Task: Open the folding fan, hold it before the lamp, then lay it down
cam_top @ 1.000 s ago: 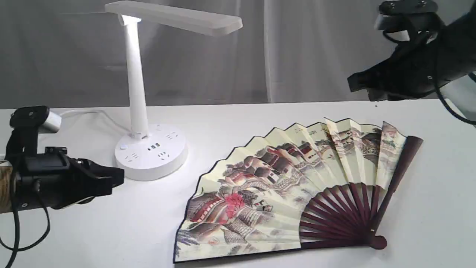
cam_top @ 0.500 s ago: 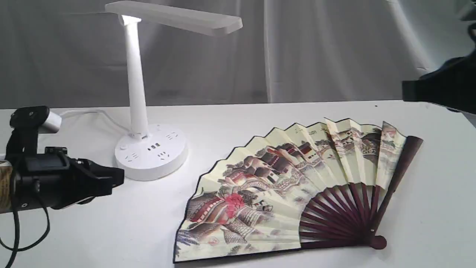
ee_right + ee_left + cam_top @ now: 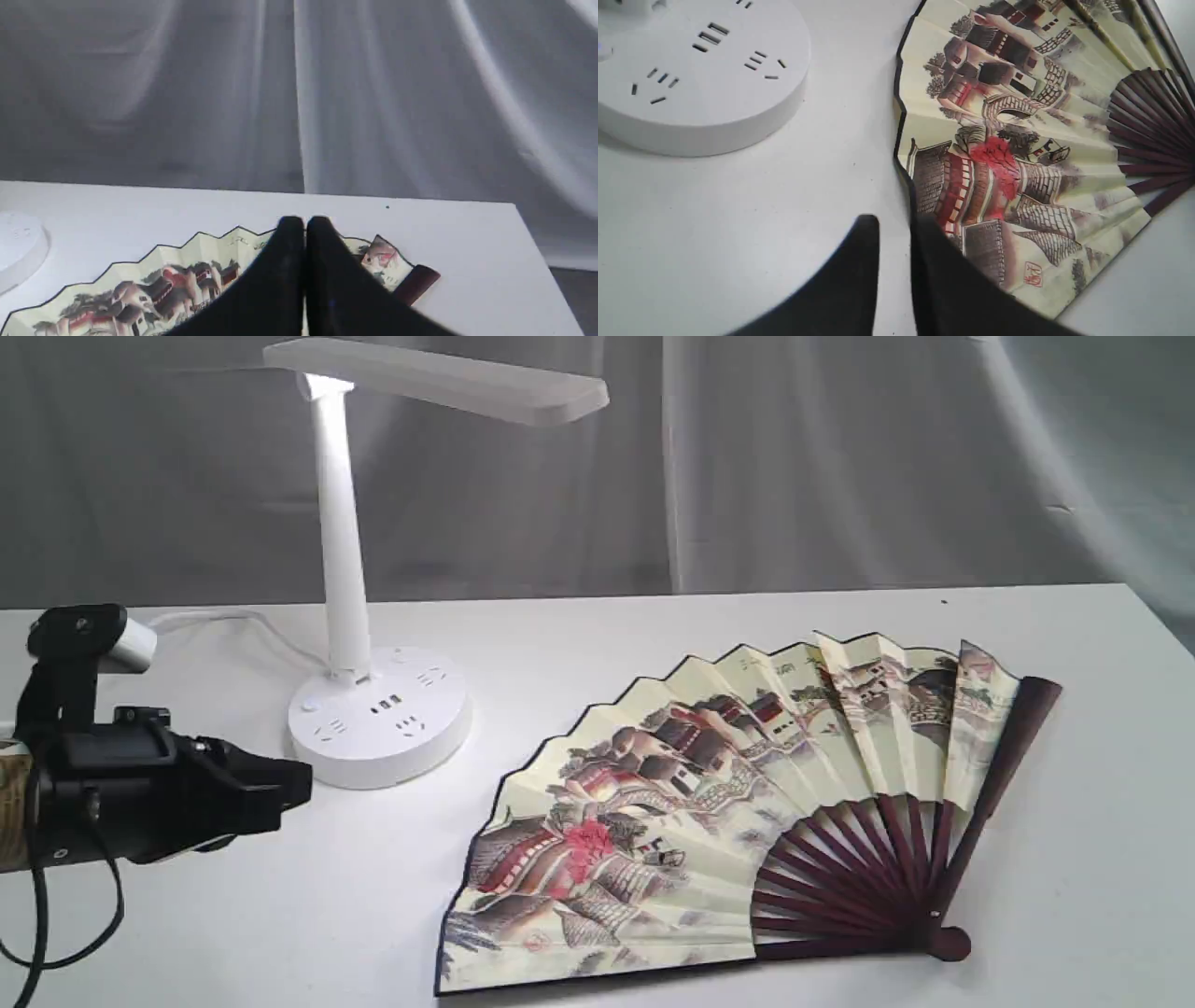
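The left hand [image 3: 297,786] reaches level, low over the surface [image 3: 653,616] near the lamp [image 3: 345,569], slightly parted and empty; the right hand [image 3: 304,223], closed on nothing, points over the folding fan [image 3: 672,821].

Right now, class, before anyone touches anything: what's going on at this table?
The folding fan lies spread open, painted side up, on the white table beside the lamp. Neither arm holds it. The left gripper hovers low at the left of the exterior view, jaws slightly apart and empty. The right gripper is out of the exterior view; its wrist view shows it shut, empty and clear of the fan.
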### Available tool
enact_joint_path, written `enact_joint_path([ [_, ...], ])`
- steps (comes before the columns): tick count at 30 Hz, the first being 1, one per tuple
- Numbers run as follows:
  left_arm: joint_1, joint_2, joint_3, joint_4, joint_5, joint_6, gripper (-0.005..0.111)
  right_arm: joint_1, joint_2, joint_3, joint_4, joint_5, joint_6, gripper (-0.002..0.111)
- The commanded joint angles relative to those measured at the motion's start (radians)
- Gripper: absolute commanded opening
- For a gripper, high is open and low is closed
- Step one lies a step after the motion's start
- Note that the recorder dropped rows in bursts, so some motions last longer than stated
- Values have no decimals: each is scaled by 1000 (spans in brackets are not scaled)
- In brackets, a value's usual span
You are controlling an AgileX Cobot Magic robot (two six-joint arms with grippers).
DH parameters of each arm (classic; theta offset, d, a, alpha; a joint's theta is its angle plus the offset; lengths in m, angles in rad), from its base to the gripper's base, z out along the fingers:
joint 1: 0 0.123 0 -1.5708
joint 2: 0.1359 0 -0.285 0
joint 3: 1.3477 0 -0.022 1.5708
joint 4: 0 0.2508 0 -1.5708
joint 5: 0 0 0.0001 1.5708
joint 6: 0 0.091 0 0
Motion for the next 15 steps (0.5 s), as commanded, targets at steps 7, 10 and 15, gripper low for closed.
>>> enact_joint_path([
  [7,1,-7,3,4,-1,-6,13,-2,-233,197,0,-52,-24,0],
  [10,1,-7,3,4,-1,-6,13,-2,-288,243,0,-68,-27,0],
  [15,1,-7,3,4,-1,-6,13,-2,-363,301,0,-71,-27,0],
])
